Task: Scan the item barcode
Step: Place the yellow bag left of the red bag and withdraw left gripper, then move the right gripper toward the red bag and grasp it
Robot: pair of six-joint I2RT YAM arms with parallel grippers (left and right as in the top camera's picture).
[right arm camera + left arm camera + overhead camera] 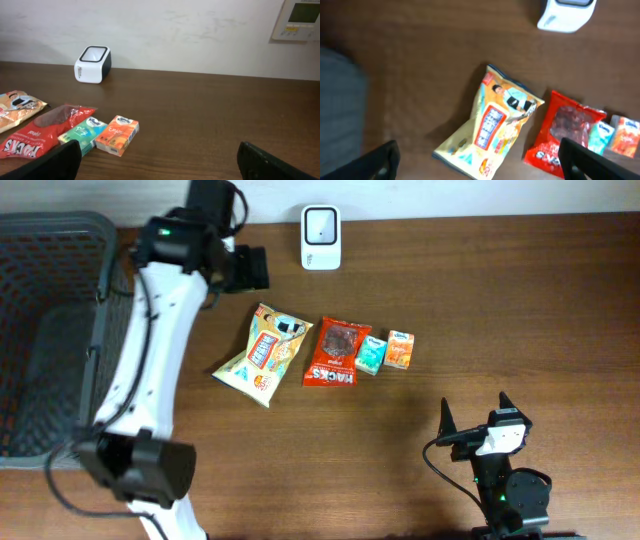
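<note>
Four items lie in a row mid-table: a yellow snack bag, a red snack bag, a green tissue pack and an orange tissue pack. The white barcode scanner stands at the table's far edge. My left gripper hovers open and empty above the yellow bag, left of the scanner. My right gripper is open and empty near the front edge, right of the packs.
A dark mesh basket fills the left side beside the left arm. A wall control panel shows at the upper right in the right wrist view. Bare wood lies between the packs and my right gripper.
</note>
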